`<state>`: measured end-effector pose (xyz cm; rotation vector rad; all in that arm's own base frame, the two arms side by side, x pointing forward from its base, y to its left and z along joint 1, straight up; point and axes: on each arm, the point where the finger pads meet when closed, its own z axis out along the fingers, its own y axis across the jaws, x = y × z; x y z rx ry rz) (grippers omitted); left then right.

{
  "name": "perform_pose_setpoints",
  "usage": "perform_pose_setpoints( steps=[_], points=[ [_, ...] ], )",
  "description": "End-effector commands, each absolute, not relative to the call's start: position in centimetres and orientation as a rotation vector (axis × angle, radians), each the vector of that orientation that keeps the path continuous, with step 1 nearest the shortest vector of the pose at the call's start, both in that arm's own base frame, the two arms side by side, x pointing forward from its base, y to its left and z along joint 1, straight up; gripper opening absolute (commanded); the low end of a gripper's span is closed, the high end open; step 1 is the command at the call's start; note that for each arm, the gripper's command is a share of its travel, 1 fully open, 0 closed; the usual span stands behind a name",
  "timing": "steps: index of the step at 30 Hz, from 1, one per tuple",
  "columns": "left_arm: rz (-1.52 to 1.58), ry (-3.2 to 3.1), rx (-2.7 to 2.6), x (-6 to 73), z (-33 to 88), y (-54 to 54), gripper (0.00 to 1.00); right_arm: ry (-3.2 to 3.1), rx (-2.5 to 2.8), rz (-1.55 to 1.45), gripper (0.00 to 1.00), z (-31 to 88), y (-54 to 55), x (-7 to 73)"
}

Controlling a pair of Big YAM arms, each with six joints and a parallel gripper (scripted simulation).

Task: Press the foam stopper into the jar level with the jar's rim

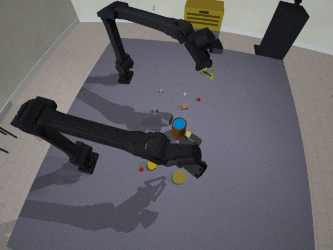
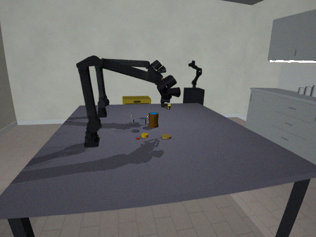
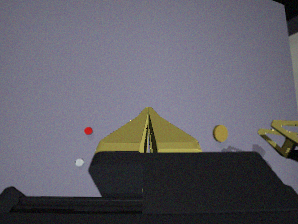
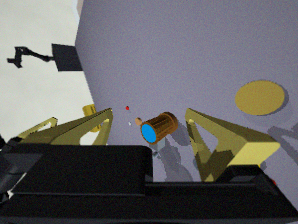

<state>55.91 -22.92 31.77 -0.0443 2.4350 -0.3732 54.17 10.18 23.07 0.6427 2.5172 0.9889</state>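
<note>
Foam stopper [image 1: 179, 123] [image 2: 154, 113] [image 4: 149, 133], blue, sits in the mouth of the brown jar [image 1: 179, 133] [image 2: 153, 120] [image 4: 165, 125], mid-frame from the top; looks near rim height, exact level can't tell. Jar upright, nothing gripping it. Left gripper [image 1: 213, 78] [image 3: 149, 108] clenched on nothing, upper right of the jar in the top view, probably so the closed tips can serve as a pusher. Right gripper [image 1: 193, 137] [image 2: 167, 107] [image 3: 267, 127] [image 4: 149, 109] spread wide, empty, likely to clear or steady the jar. Judgement: check height before pressing again; overpushing can't spring back.
</note>
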Motion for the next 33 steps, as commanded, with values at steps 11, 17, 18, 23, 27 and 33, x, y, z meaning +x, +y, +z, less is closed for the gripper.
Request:
perform_pose_setpoints(
  steps=[11, 17, 18, 23, 27, 33],
  points=[
    [-0.285, 2.070, 0.014, 56.7, 38.7, -13.3, 0.00, 2.127, 0.172, 0.600, 0.98, 33.0, 5.8, 55.9],
    [-0.221, 1.931, 0.016, 56.2, 41.5, -9.5, 0.00, 1.979, 0.073, 0.425, 0.98, 36.8, 4.1, 55.8],
    [-0.206, 1.902, 0.017, 56.0, 42.1, -8.8, 0.00, 1.947, 0.056, 0.389, 0.98, 37.7, 3.7, 55.7],
    [-0.126, 1.770, 0.026, 54.8, 44.7, -5.3, 0.00, 1.801, -0.007, 0.219, 0.98, 41.7, 2.1, 54.9],
    [-0.073, 1.686, 0.024, 53.7, 46.3, -3.1, 0.00, 1.702, -0.025, 0.116, 0.98, 44.7, 1.0, 53.9],
    [-0.029, 1.626, 0.013, 52.6, 47.5, -1.3, 0.00, 1.628, -0.025, 0.044, 0.98, 47.1, 0.2, 53.0]
  ],
)
